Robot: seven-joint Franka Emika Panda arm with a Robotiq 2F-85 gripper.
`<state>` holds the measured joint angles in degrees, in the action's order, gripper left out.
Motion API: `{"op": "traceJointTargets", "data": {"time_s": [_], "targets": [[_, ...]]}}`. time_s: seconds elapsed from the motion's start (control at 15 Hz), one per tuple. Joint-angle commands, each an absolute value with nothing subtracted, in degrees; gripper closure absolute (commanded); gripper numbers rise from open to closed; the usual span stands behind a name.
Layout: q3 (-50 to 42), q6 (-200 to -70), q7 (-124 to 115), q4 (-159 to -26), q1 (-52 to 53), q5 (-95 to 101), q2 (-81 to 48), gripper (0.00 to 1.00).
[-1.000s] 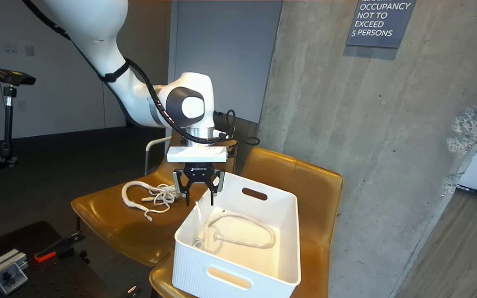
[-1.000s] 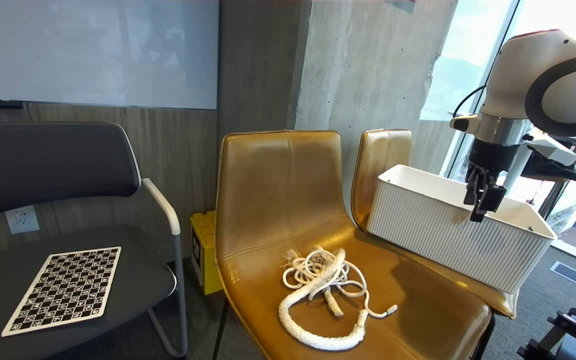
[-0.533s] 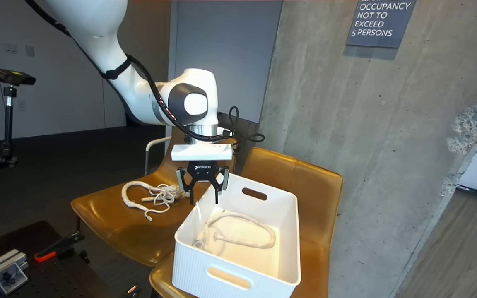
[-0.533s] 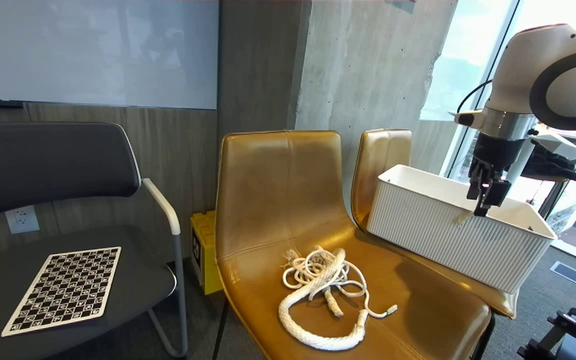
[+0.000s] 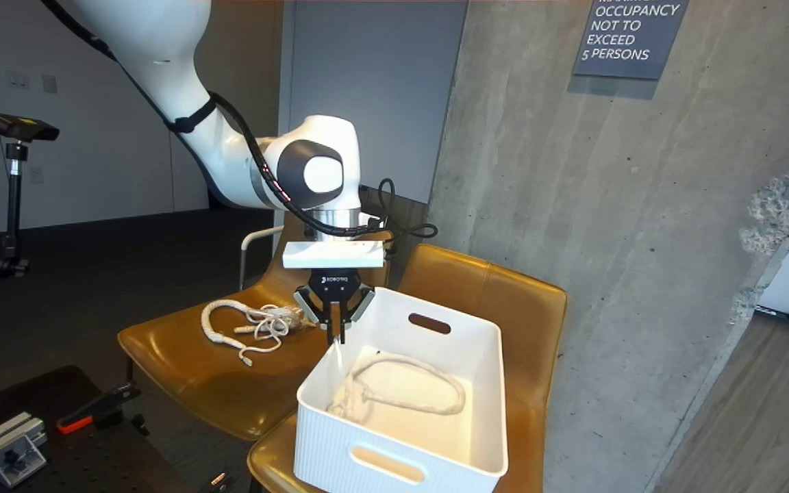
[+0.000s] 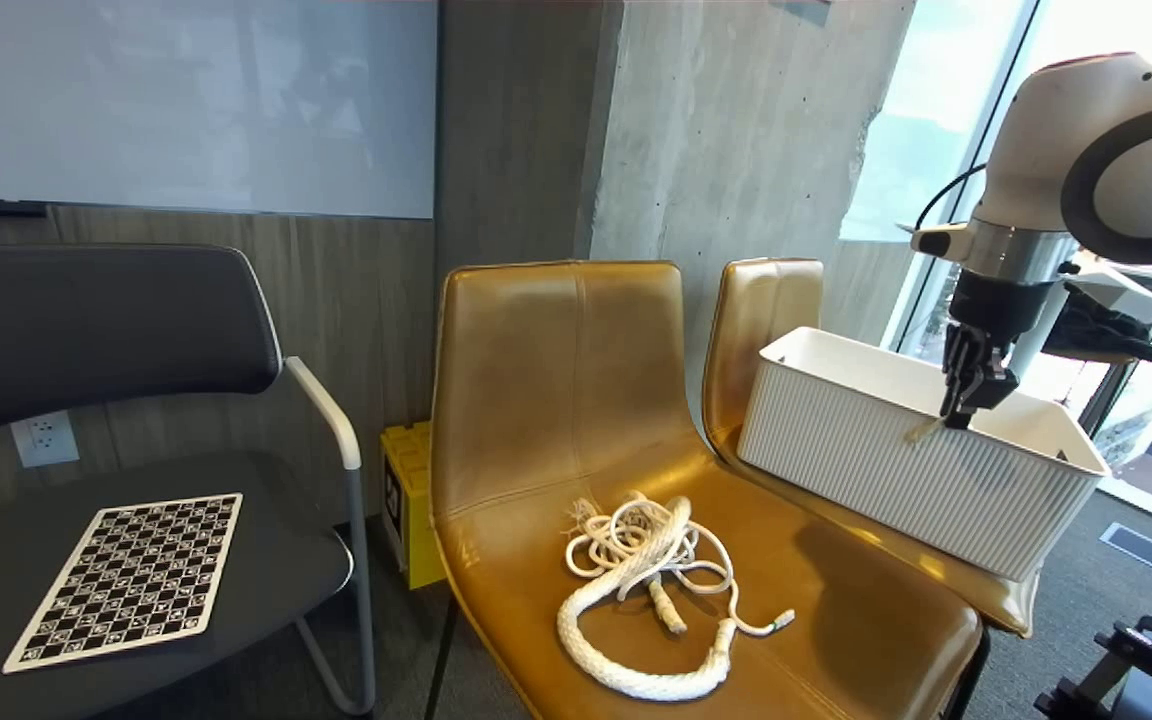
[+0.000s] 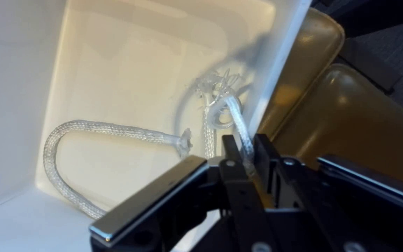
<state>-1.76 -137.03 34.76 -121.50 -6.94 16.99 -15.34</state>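
Observation:
My gripper (image 5: 337,340) is over the left rim of a white ribbed bin (image 5: 340,448), its fingers drawn close together. In the wrist view the fingers (image 7: 245,141) are shut about a whitish braided rope strand (image 7: 238,117) near its end. One finger is inside the bin and one outside; whether the rim is pinched too I cannot tell. More rope lies in a loop on the bin floor (image 7: 49,150). In an exterior view a tan rope end (image 6: 921,432) pokes out over the bin wall (image 6: 856,470), beside the gripper (image 6: 958,418).
The bin stands on a tan chair (image 5: 483,287). Another tan chair (image 6: 556,400) beside it holds a heap of white rope (image 6: 636,683). A dark chair (image 6: 286,600) carries a checkered board (image 6: 136,580). A concrete wall (image 5: 572,205) rises behind. A camera stand (image 5: 14,205) is at the left.
My gripper moved slightly right. Its fingers went from wide apart to close together around the rope strand. The bin shifted slightly to the right in an exterior view.

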Motion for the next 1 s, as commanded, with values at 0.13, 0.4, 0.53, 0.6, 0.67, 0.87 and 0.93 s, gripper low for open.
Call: {"op": "traceJointTargets", "data": {"time_s": [0.13,0.4,0.53,0.6,0.67,0.87,0.93], "targets": [[-1.7,-137.5,36.8,-121.7,-7.6,15.8,-14.9,0.98],[-1.7,-136.9,36.9,-121.2,-7.4,16.1,-14.3,0.99],[-1.7,-136.4,37.0,-120.7,-7.2,16.2,-13.6,0.99],[-1.6,-136.1,37.0,-120.4,-7.1,16.1,-13.1,0.99],[-1.3,-135.4,36.9,-119.6,-6.7,16.1,-12.2,0.99],[0.3,-133.8,35.5,-116.6,-4.2,16.0,-9.7,0.99],[1.2,-133.5,35.0,-115.5,-3.0,16.0,-9.2,0.99]]}}
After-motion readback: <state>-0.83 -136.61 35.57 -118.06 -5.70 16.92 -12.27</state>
